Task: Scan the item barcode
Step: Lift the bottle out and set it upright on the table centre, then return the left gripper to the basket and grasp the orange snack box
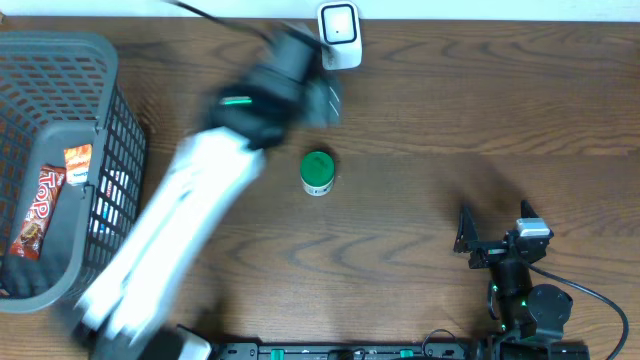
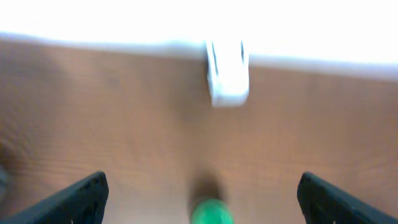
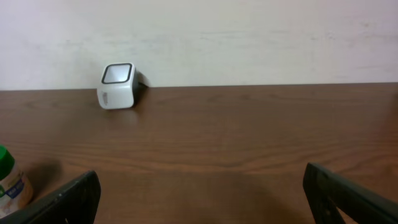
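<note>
Green-capped bottle (image 1: 318,172) stood unheld on the table (image 1: 450,120), scanner (image 1: 339,33) at its 12 o'clock, left fingers (image 2: 81,199) apart and empty, right fingers (image 3: 68,199) apart at 4 o'clock; grasp judged next, barcode needing to face scanner

Open table (image 1: 480,110) lies right of the green-capped bottle (image 1: 318,172) and far scanner (image 1: 339,35); the basket (image 1: 125,150) walls the left edge, the left arm (image 1: 190,220) slants beside it.

Your left arm (image 1: 185,225) is a long white link ending in black joints with a small green light (image 1: 237,101), blurred. Your right arm (image 1: 515,270) is black, with green lights (image 1: 520,301) and a trailing black cable (image 1: 612,303).
</note>
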{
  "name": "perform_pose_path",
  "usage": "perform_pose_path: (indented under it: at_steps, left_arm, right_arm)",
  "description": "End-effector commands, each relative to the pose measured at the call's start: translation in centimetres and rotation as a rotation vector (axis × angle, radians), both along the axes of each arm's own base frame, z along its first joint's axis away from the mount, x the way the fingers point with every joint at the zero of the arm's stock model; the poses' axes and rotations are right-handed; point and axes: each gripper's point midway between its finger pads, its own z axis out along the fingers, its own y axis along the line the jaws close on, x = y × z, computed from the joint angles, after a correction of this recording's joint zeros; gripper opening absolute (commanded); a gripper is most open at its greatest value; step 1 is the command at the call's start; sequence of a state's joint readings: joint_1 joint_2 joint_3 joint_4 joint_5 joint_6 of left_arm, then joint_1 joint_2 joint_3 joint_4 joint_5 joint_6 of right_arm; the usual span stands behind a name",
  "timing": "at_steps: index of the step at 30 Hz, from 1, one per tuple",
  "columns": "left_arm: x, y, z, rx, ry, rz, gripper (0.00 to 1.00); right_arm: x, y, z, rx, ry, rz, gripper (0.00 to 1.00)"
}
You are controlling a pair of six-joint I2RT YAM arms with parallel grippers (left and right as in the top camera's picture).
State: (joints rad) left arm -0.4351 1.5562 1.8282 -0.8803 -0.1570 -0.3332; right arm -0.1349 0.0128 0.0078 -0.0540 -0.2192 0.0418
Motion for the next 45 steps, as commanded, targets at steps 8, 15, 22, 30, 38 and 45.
perform_pose_path:
  at_steps: [8,15,22,30,38,45]
  left_arm:
    - [-7.7,30.0,3.7,-0.169,0.039,0.776,0.97]
    - [-4.9,36.5,-8.9,-0.110,0.408,0.780,0.96]
    - [-2.2,40.0,-18.5,-0.003,0.612,0.743,0.96]
    - [-0.9,42.1,-26.1,0.057,0.731,0.733,0.97]
    - [-0.9,41.5,-32.8,0.008,0.845,0.698,0.97]
    - [-2.0,40.3,-36.3,-0.023,0.942,0.674,0.80]
  right_arm:
    - [0.0,0.2,-0.1,0.009,0.002,0.006,0.99]
    - [0.0,0.2,-0.1,0.009,0.002,0.006,0.99]
    - [0.0,0.2,-0.1,0.009,0.002,0.006,0.99]
    - [0.0,0.2,-0.1,0.009,0.002,0.006,0.99]
    - [0.0,0.2,-0.1,0.009,0.002,0.006,0.99]
    - [0.0,0.2,-0.1,0.009,0.002,0.006,0.99]
